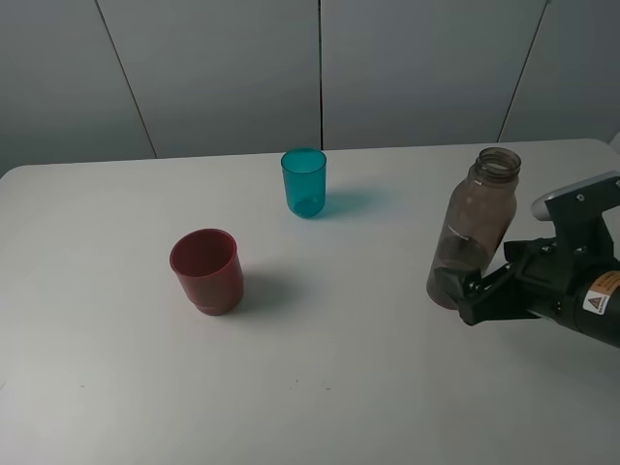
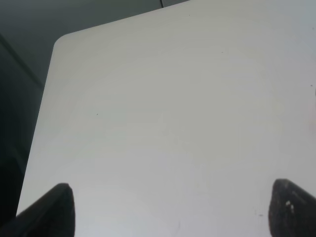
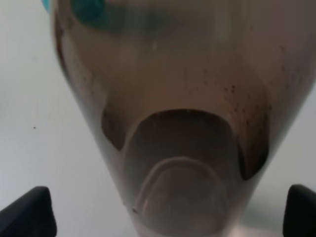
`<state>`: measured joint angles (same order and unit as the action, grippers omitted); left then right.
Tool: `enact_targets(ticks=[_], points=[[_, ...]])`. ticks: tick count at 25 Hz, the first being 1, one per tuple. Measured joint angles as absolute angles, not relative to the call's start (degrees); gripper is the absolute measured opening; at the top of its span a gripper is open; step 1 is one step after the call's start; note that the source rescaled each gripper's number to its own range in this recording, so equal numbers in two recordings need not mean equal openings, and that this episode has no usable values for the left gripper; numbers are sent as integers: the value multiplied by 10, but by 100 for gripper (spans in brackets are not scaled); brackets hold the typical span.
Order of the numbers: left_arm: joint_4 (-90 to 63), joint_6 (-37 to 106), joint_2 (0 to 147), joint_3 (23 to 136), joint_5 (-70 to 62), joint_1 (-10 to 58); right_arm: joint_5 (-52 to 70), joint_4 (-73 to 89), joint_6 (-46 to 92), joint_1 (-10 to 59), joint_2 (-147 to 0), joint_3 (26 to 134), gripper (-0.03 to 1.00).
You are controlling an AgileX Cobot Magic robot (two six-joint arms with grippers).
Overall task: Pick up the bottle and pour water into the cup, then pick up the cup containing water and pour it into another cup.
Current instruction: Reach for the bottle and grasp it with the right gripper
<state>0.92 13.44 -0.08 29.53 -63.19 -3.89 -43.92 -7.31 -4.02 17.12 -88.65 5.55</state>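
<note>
The bottle (image 1: 475, 228) is seen upright on the white table (image 1: 368, 387), its neck uncapped. The right gripper (image 1: 477, 298) is set at its lower body. In the right wrist view the two fingertips are spread wide, with bare table visible between each of them and the bottle wall, so the claw is judged released and not yet clamped.

The teal cup (image 1: 304, 182) is placed well apart from the bottle, towards the far middle of the table, and the red cup (image 1: 205, 270) is placed farther off again, beyond the teal cup and nearer the camera. Both are upright, and no water can be made out in either.

The left gripper (image 2: 170, 212) is held spread and empty over bare table, well away from the bottle.

The task is judged to be at its very start. The bottle has been reached but not gripped or lifted, and both pours and the pick-up of the teal cup are left to be done.
</note>
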Motion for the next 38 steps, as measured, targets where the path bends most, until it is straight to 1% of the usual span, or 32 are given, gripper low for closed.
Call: enact_targets(ticks=[13, 38], points=[[9, 134, -1, 295, -632, -39, -476, -51, -21, 171, -893, 56, 100], [9, 134, -1, 295, -632, -39, -447, -63, -24, 171, -893, 75, 100]])
